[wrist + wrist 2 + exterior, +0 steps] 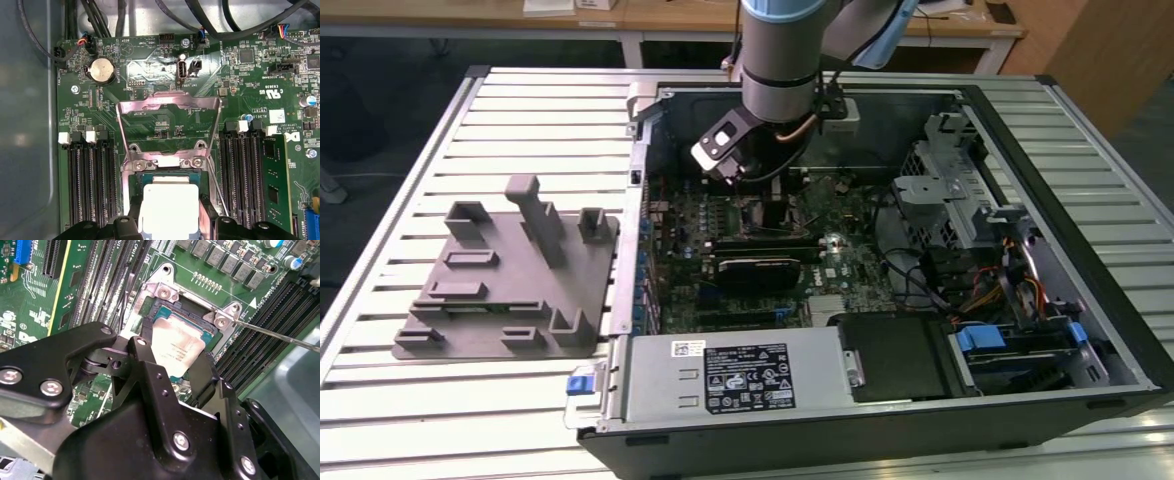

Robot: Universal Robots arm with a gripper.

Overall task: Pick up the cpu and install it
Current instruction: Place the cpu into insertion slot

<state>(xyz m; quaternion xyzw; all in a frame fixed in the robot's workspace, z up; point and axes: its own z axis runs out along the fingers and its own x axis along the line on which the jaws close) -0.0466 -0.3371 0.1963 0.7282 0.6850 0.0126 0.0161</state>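
My gripper [172,360], its fingers [142,352] clamped on two opposite edges of the cpu [177,345], holds the chip at the open socket [162,292]. Beyond it I see the load plate [168,102] raised over the motherboard [100,125]. The grey fixture [507,280] sits beside the case [881,430].
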